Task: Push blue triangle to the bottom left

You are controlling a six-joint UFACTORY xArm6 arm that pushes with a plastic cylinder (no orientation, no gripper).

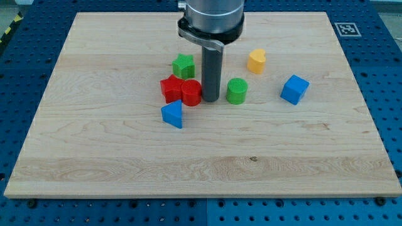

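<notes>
The blue triangle (172,114) lies on the wooden board (125,169) a little left of the middle. My tip (210,100) stands up and to the right of it, touching or almost touching the right side of a red cylinder (191,92). A red block (170,88) sits against that cylinder's left side, just above the blue triangle. The rod rises to the arm's grey housing (210,19) at the view's top.
A green star (183,65) lies above the red blocks. A green cylinder (237,91) stands just right of my tip. A yellow block (256,61) lies up and right, and a blue cube (294,89) further right.
</notes>
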